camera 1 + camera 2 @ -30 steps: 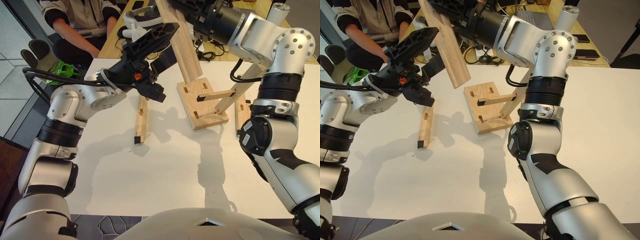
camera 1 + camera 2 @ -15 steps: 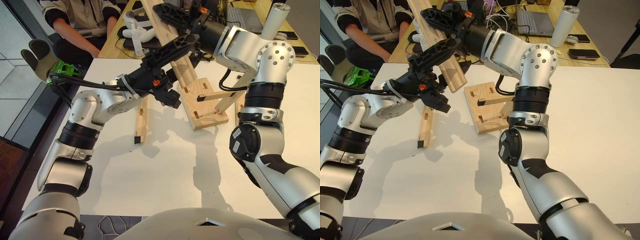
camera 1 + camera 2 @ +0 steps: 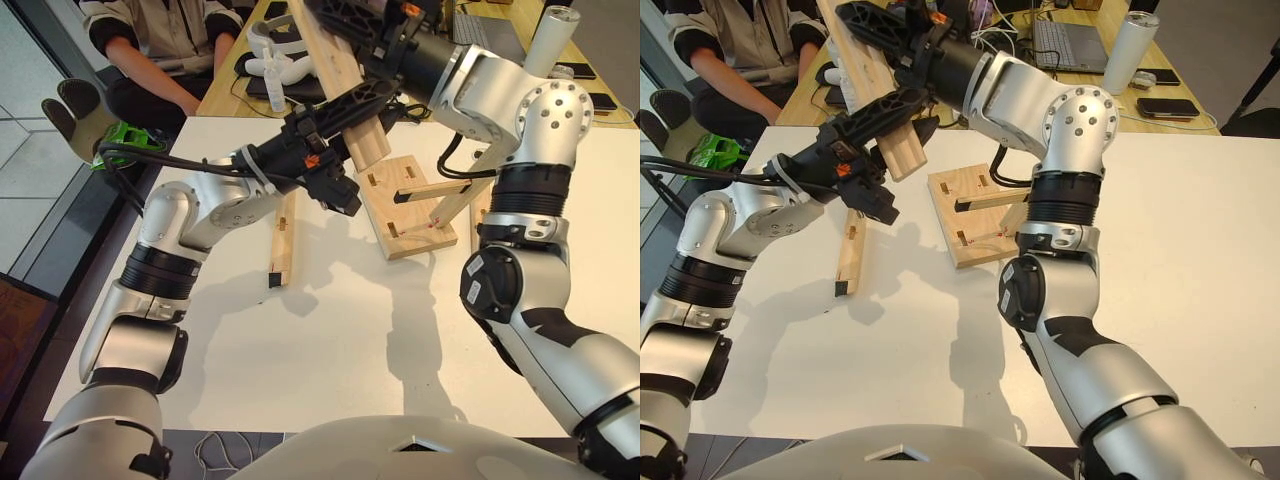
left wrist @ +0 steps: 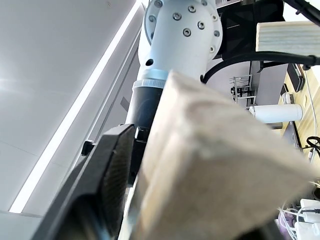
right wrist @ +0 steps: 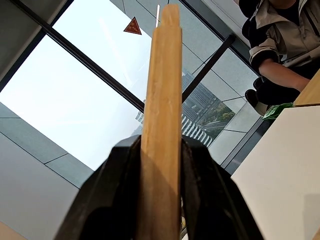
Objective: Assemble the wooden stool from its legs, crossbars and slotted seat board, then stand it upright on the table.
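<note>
My right gripper (image 3: pixel 345 15) is shut on a long wooden leg (image 3: pixel 345 85), held slanting in the air over the table's far side; the right wrist view has its fingers (image 5: pixel 120 170) clamped on the leg (image 5: pixel 161 75). My left gripper (image 3: pixel 360 150) is open, its fingers on either side of the leg's lower end (image 4: pixel 210 165). The slotted seat board (image 3: pixel 412 225) lies flat on the table (image 3: pixel 330 340), with a crossbar (image 3: pixel 432 190) and a leaning leg (image 3: pixel 468 180) fitted to it. Another leg (image 3: pixel 284 235) lies loose on the table below my left gripper.
A further wooden piece (image 3: pixel 484 222) lies right of the seat board, partly behind my right arm. A person (image 3: pixel 160 40) sits beyond the table's far left corner. The desk (image 3: pixel 225 90) behind carries cables, a laptop (image 3: pixel 1072 45) and a bottle (image 3: pixel 548 38).
My left gripper has moved right and down until its fingers flank the leg's lower end. The right arm has swung the held leg leftward toward it.
</note>
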You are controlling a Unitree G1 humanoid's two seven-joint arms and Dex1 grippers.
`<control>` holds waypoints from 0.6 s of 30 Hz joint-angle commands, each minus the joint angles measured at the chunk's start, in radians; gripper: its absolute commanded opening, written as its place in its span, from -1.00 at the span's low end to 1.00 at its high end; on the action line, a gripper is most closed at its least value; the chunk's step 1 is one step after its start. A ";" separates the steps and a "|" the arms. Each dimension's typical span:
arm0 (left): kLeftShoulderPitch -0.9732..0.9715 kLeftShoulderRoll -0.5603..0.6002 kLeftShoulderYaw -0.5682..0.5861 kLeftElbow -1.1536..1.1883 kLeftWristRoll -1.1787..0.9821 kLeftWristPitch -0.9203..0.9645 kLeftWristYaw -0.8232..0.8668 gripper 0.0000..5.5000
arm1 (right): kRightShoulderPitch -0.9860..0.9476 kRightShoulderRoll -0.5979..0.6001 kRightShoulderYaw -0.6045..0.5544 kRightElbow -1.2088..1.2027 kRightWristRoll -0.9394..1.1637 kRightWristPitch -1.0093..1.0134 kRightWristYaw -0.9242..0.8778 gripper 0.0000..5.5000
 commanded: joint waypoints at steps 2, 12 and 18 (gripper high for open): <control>-0.035 -0.019 0.042 -0.058 -0.074 -0.056 0.012 -0.51 | 0.016 -0.036 -0.006 0.065 -0.052 -0.036 -0.060 -0.63; -0.049 -0.020 0.057 -0.040 -0.072 -0.093 -0.009 -0.62 | 0.038 -0.044 0.037 0.092 -0.107 -0.049 -0.096 -0.11; -0.040 -0.005 0.084 -0.002 -0.068 -0.083 -0.004 -0.62 | 0.031 -0.061 0.056 0.077 -0.119 -0.057 -0.090 0.26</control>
